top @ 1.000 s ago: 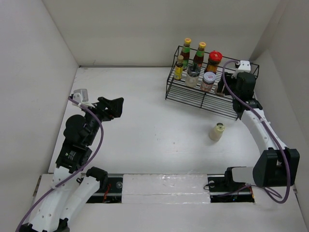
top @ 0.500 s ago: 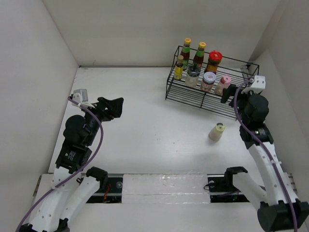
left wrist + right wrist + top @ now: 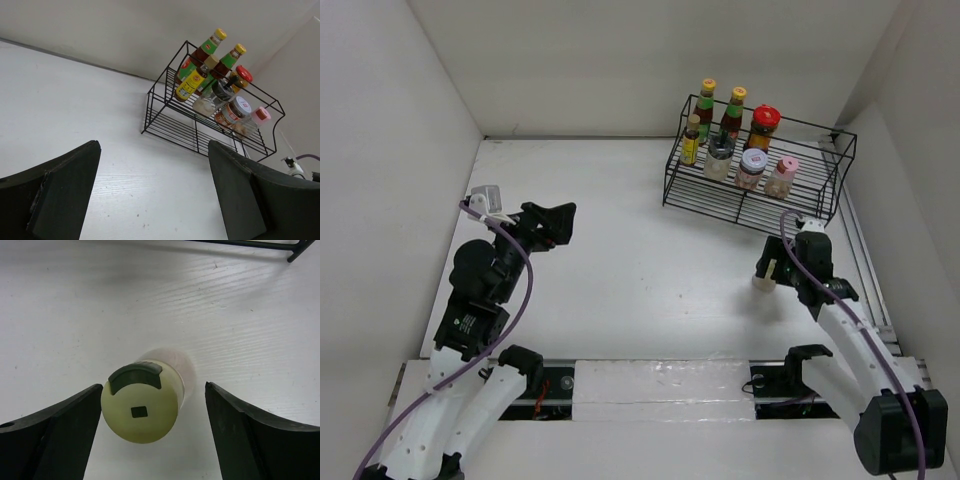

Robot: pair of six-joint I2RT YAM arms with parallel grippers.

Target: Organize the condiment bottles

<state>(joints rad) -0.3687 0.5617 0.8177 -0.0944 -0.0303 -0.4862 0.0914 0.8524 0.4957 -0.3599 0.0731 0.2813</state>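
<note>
Straddling the cream bottle, right gripper, jaws wide apart.

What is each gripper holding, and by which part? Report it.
Nothing is held. The right gripper stands open astride the cream bottle at its cap, not clamped; the left gripper is open and empty.
</note>
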